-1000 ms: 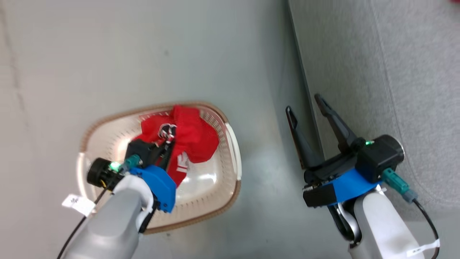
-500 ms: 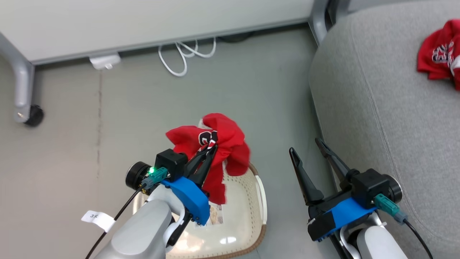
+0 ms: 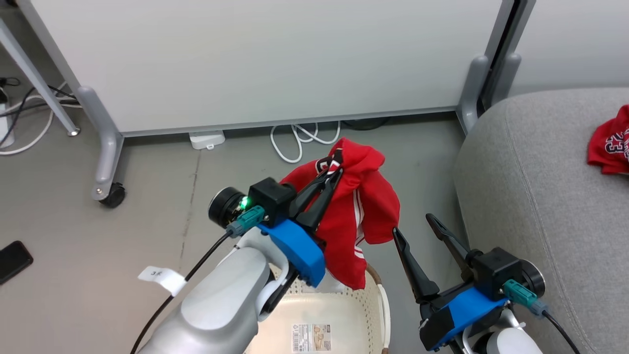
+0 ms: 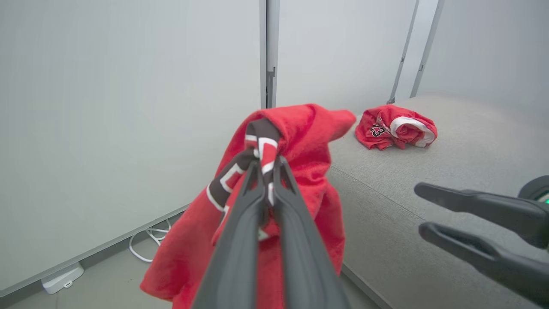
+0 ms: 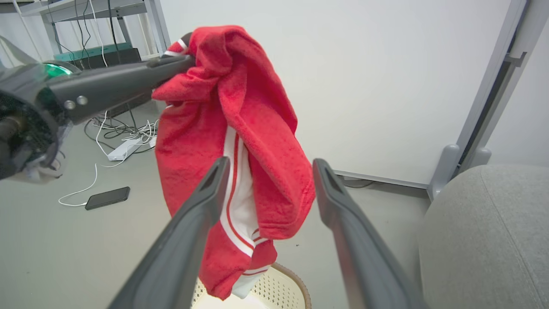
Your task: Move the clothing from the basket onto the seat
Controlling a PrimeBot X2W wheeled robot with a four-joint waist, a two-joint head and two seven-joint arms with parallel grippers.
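- The red garment (image 3: 361, 216) hangs in the air, pinched by a fold near its black-and-white lettering. Its lowest hem dangles just above the rim of the basket (image 3: 344, 302).
- The left claw (image 3: 336, 170) is clenched on that fold, fingers pressed together with cloth bunched between the tips.
- The basket stands on the floor directly below.
- The other red garment (image 3: 608, 142) lies crumpled on the sofa (image 3: 535, 196), well apart from the held one.
- The step in hand looks like the hand-over to the right claw. Done well, I judge, the arm holds the cloth high enough for the trailing hem to clear the basket's rim. It then holds still and lets go only once the right claw has closed on the cloth. So small a pinch could slip if swung fast.
- The left arm reaches forward and up over the basket, fingers pointing away from the robot and slightly right.
- The right claw (image 3: 413, 223) is released, fingers spread wide and empty. It is held low between basket and sofa, just beside the hanging cloth.
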